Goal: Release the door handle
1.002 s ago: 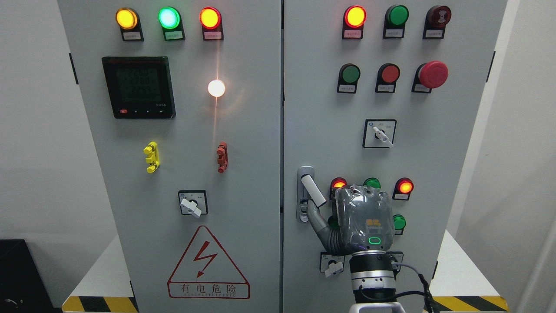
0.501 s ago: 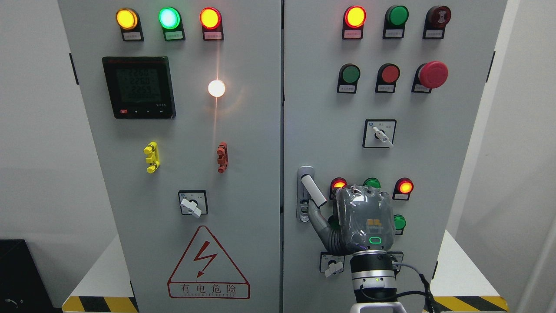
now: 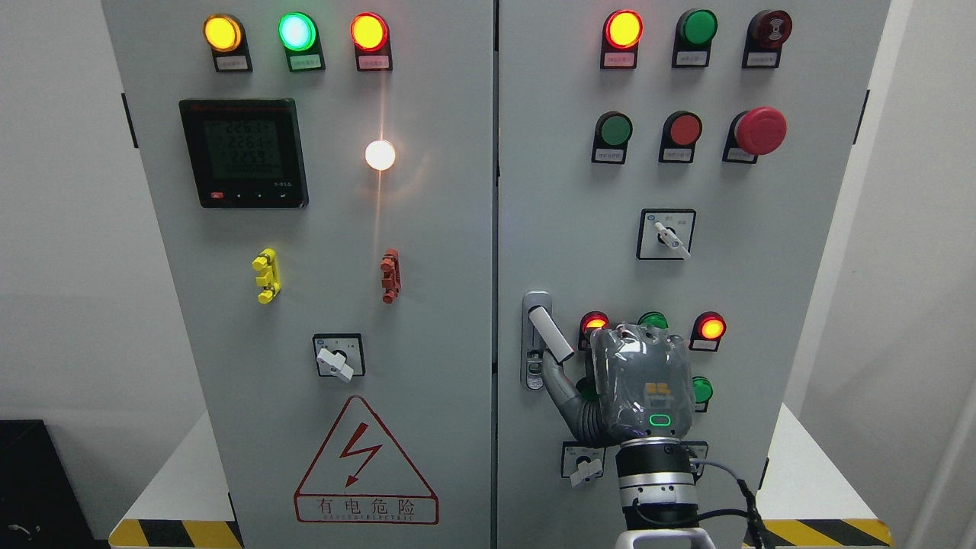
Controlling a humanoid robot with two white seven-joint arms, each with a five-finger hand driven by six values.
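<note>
**Inspector:** Location of the door handle?

**Assessor:** On the right cabinet door, hard against its left edge. The white lever sits swung out of its grey mounting plate, free end pointing to about five o'clock.

**Inspector:** State of the right hand?

**Assessor:** Seen from the back, raised in front of the door, with the wrist entering from the bottom edge. The thumb reaches toward eleven o'clock, and its tip lies just under the lever's lower end, near the foot of the plate. The other fingers are hidden behind the palm, so I cannot tell whether the hand is closed, relaxed, or gripping anything. Contact between thumb and lever cannot be confirmed either. The left hand does not appear.

**Inspector:** Progress on the release?

**Assessor:** In my judgement, not finished. The thumb remains close under the lever.

**Inspector:** Risks from here?

**Assessor:** Three. A withdrawal along the door face could hook the thumb on the lever and drag it round. Indicator lamps sit at twelve and three o'clock of the hand, and a rotary selector at seven o'clock; a sideways or downward exit might knock one. The wrist cable loops at five o'clock and could snag.
</note>
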